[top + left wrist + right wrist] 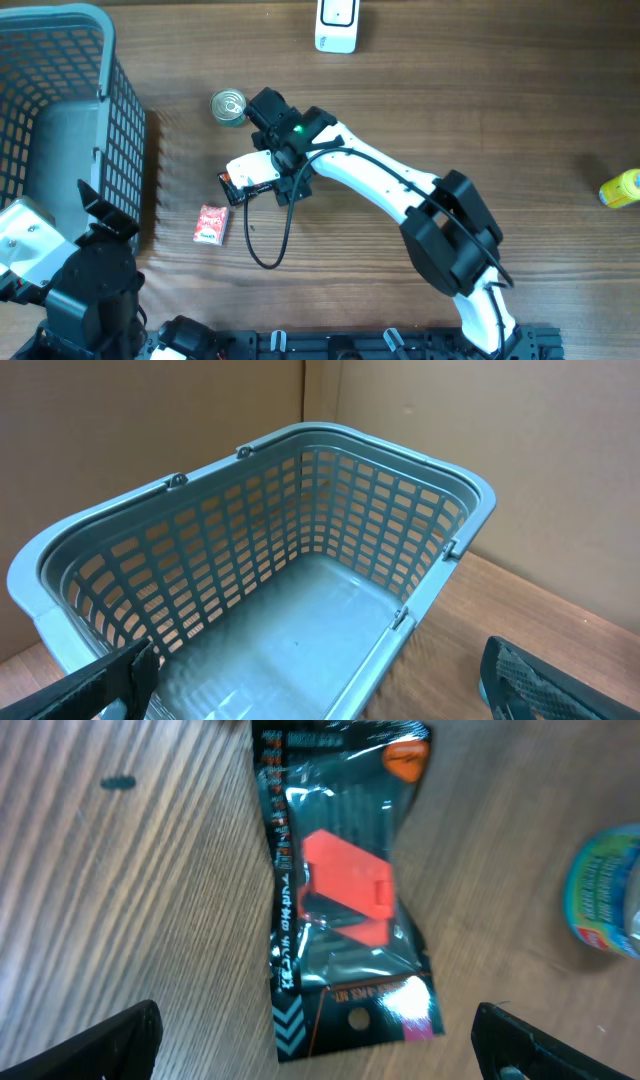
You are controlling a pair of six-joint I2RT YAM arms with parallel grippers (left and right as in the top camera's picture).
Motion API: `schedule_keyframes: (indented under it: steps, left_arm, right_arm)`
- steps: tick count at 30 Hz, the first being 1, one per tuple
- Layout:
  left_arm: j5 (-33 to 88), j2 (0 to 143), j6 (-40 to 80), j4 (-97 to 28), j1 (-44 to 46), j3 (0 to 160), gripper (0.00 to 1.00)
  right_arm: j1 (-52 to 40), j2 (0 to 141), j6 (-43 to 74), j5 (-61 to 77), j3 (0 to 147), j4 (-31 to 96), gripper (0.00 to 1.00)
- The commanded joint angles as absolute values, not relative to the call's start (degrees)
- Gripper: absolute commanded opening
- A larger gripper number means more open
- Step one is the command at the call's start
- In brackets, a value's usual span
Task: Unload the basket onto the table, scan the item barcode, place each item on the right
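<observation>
So the right pincer (315, 1042) was spread as wide as it goes, gripping nothing, and hanging straight over the task's item: a glossy black plastic packet with a red piece inside (345, 895). In the wrist view the packet lay flat on the brown wood-grain worktop (130, 890), between the two fingers and reaching out ahead of them, touching neither as far as I could tell. Just off to one side of that pincer sat a small round tin can with a blue-green label (608, 890), near the packet but apart from it. From overhead, a little red and white carton (210, 223) lay close to the pincer on the side towards the robot's base. A white box-shaped device (337, 25) stood well beyond it at the far edge, and a yellow bottle (622, 188) was way off to its right. The left pincer (315, 690) was wide open too, empty, poised over a grey-blue plastic mesh basket (470, 495), looking down into it.
</observation>
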State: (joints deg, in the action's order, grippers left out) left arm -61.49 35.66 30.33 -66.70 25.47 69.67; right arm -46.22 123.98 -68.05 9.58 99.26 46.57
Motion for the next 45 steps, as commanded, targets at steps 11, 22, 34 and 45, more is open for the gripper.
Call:
schedule_keyframes:
  steps: [11, 22, 34, 45]
  left_arm:
    - [-61.6, 35.6, 30.5, -70.6, 25.2, 70.3, 1.0]
    - [-61.4, 35.6, 30.5, -70.8, 25.2, 70.3, 1.0]
    - [-60.9, 35.6, 30.5, -71.0, 25.2, 70.3, 1.0]
    - [-60.9, 35.6, 30.5, -71.0, 25.2, 70.3, 1.0]
  right_arm:
    - [-49.1, 129.0, -73.3, 9.4, 100.1, 40.4, 1.0]
    - [-49.2, 132.2, -73.0, 11.4, 100.3, 38.0, 0.96]
    - [-49.0, 134.2, -67.3, 19.6, 100.3, 37.3, 0.84]
    - [-47.7, 134.4, -62.4, 20.1, 100.3, 38.7, 0.66]
